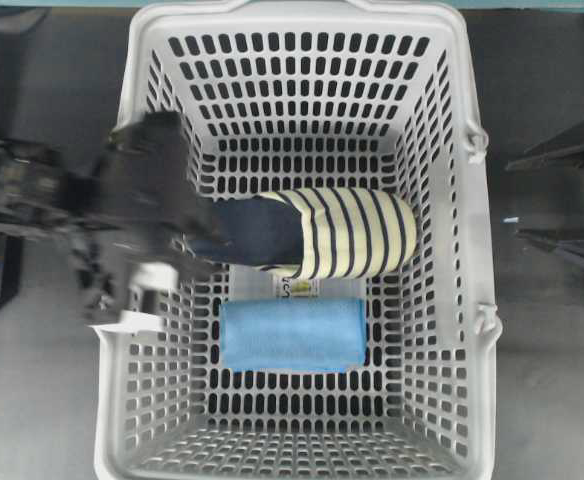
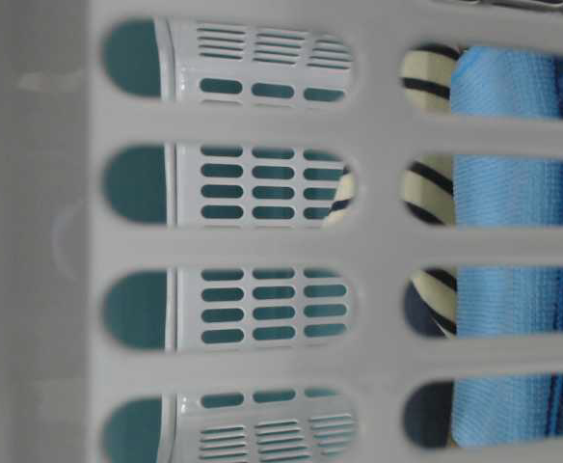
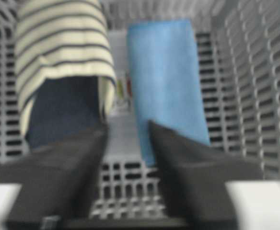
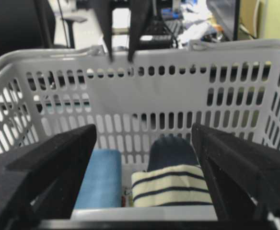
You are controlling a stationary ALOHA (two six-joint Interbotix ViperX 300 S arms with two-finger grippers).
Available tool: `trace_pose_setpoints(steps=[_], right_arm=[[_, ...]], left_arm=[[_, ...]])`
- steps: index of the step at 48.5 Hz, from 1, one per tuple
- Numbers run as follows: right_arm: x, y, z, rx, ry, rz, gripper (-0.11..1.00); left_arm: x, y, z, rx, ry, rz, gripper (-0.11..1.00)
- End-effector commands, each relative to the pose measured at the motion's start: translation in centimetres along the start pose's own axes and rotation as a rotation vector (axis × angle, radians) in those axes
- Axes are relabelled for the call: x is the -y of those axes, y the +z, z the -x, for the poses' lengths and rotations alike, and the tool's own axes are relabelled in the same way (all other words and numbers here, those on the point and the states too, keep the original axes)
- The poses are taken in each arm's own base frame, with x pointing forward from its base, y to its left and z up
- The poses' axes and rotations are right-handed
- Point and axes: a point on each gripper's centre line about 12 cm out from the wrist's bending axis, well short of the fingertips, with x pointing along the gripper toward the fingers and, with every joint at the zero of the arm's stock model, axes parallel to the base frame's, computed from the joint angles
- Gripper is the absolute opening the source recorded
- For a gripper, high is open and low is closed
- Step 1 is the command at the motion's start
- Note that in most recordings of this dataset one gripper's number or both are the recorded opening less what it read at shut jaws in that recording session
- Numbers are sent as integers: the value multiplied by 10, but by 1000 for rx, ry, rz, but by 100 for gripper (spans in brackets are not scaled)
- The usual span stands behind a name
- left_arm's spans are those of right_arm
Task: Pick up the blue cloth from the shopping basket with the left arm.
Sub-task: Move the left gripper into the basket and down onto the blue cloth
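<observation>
While the cloth [image 1: 292, 335] lies flat on the basket [image 1: 452, 300] floor beside the slipper [image 1: 347, 233], left gripper [image 3: 128, 132], spread and empty, is judged mid-approach; next: shift over cloth, descend, close.

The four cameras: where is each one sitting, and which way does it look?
Overhead: above, looking down into the shopping basket; left arm blurred at its rim.
Table-level: pressed against the basket wall, peeking through slots at the blue cloth; no robot shows.
Left wrist: inside the basket, facing cloth and striped slipper; left gripper open.
Right wrist: outside, looking over the rim; right gripper open.
All share the cloth.
</observation>
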Motion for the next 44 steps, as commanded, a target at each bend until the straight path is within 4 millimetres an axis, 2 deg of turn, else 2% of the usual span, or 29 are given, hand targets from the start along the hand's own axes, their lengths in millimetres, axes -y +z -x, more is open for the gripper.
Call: trace_pose_setpoints(steps=[1,6,10,15,19,25,33,44], right_arm=[[-1,9,-1,23,2,-3,78],[-1,7,-1,23,2,-3,78],[0,4,0,21,2,-3,78],[0,4,0,28,2,-3,78],[0,4,0,32,2,-5,78],[0,4,1,34,2,-3,78],[0,4,2,37,2,-5,78],[0,3,2,35,2,-5,78]], left_arm=[[9,19,-9,14,-16,-15,51],[19,24,-31,-14,-32,-20,79],[25,26,-49,-47,-38,-7,90],[27,19,-74,-101,-35,17,89],[28,7,-98,-158,-27,46,88],[29,-9,-121,-218,-18,77,88],[29,-25,-135,-270,-9,97,88],[28,-60,-155,-369,5,93,88]])
